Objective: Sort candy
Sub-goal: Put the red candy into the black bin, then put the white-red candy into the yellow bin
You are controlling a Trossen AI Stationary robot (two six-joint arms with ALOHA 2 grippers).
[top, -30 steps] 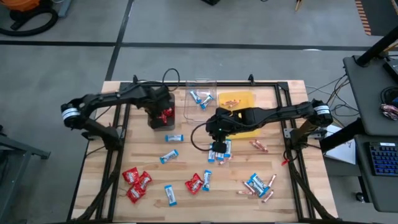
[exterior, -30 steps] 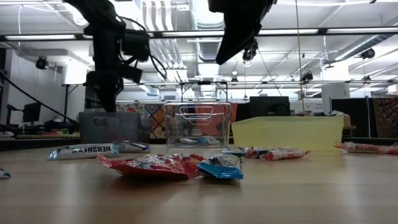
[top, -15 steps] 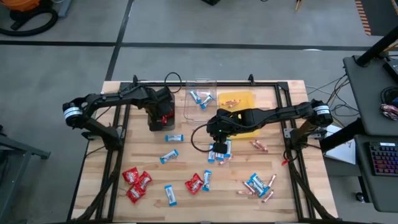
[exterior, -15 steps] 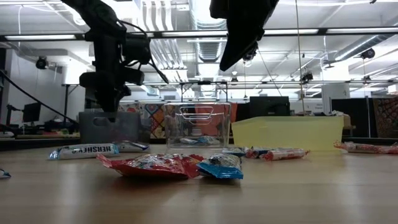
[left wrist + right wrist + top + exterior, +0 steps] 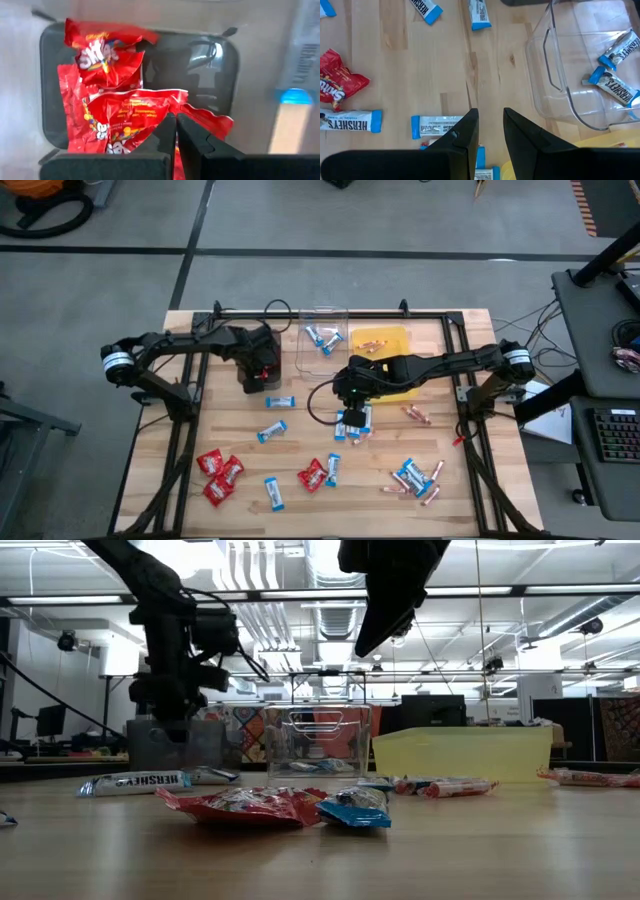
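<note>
You are looking at three trays, two arms, roughly four red packets loose, about ten blue-and-white bars, perhaps ten copper sticks.

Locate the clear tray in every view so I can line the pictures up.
High view: clear tray at the table's far edge, between the dark tray and the yellow tray.
Low view: clear tray centre background, dark tray on its left, yellow tray on its right.
Left wrist view: not identifiable; dark tray fills it.
Right wrist view: clear tray, two blue-and-white bars inside.
Shared landmark: the yellow tray.
</note>
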